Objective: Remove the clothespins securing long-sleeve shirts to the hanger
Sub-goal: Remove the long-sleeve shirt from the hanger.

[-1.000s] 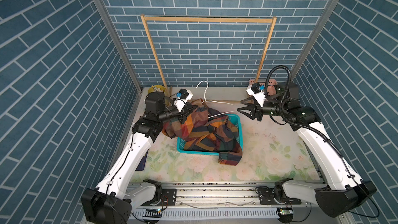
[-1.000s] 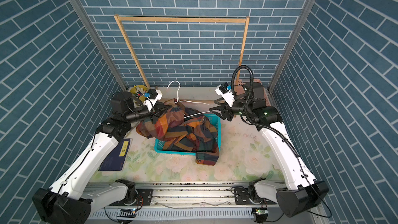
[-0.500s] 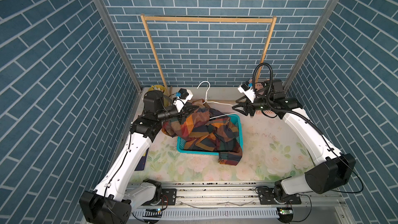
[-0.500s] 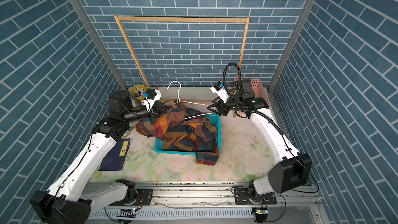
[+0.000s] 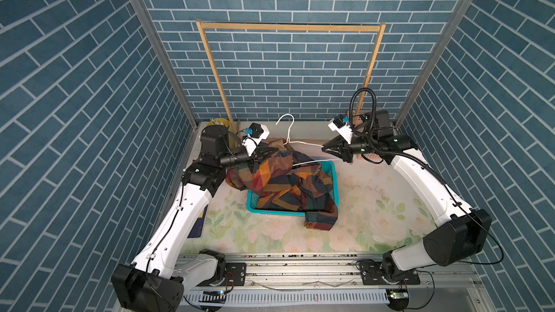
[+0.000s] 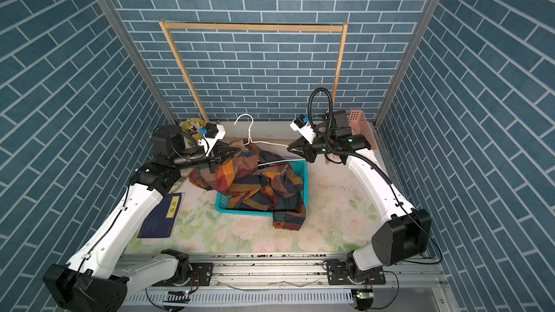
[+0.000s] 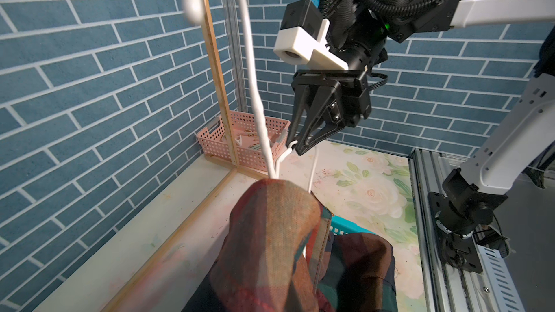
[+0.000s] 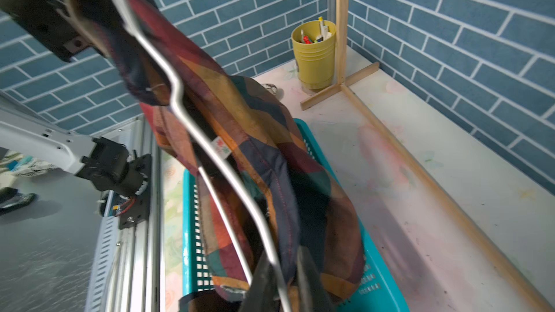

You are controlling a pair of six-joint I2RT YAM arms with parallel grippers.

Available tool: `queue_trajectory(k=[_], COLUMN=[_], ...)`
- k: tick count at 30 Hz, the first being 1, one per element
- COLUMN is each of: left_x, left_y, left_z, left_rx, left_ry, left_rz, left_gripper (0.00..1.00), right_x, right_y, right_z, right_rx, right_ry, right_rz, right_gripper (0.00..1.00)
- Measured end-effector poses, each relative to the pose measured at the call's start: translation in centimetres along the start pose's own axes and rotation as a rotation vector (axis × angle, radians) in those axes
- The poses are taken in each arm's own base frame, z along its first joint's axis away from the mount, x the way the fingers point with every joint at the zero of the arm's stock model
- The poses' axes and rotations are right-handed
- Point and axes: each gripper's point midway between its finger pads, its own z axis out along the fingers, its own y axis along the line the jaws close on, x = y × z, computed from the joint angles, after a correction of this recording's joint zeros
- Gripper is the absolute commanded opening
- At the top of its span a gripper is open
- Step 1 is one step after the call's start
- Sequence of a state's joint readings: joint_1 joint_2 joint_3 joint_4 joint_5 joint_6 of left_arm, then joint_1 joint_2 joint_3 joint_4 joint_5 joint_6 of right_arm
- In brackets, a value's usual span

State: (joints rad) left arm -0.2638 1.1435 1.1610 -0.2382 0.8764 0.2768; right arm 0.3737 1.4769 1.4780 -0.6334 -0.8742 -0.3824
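Two white robot arms hold a white wire hanger between them above a teal basket on the floral surface. The right pincer has its tips together, clamped on the bare outer corner of the hanger, as the left wrist view shows plainly. The left pincer is closed on the bunched shoulder of the plaid shirt where the cloth wraps the hanger's other end. Whether it also pinches the wire beneath the fabric I cannot tell.

The shirt, in orange, dark red, navy and green blocks, hangs from that end. Most of it is heaped in the teal basket, and one sleeve spills over the near rim onto the surface. In both top views the hanger's hook stands up toward the back wall, in front of the tall wooden rack.

Behind the right arm, in the far corner, sits a pink basket. In the left wrist view a few small pale clothespins lie inside it, too small to count with confidence.

A yellow cup of pens stands by the rack's foot in the opposite corner, and a dark blue book lies flat beside the left arm.
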Motion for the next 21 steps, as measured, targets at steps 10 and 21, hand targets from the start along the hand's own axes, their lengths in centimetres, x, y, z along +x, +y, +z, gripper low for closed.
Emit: queue_trajectory(k=[10, 21], left_x=[0.0, 1.1], left_y=[0.6, 2.2], left_z=[-0.1, 0.3], left_rx=[-0.030, -0.102], left_ry=[0.015, 0.059], left_rz=[0.015, -0.008], left_gripper=[0.52, 0.58], right_x=[0.5, 2.4], right_y=[0.8, 0.9], right_z=[-0.8, -6.6], right_rx=[0.028, 0.329], right_ry=[0.027, 0.069], right_rz=[0.017, 0.124], right_gripper=[0.00, 0.00])
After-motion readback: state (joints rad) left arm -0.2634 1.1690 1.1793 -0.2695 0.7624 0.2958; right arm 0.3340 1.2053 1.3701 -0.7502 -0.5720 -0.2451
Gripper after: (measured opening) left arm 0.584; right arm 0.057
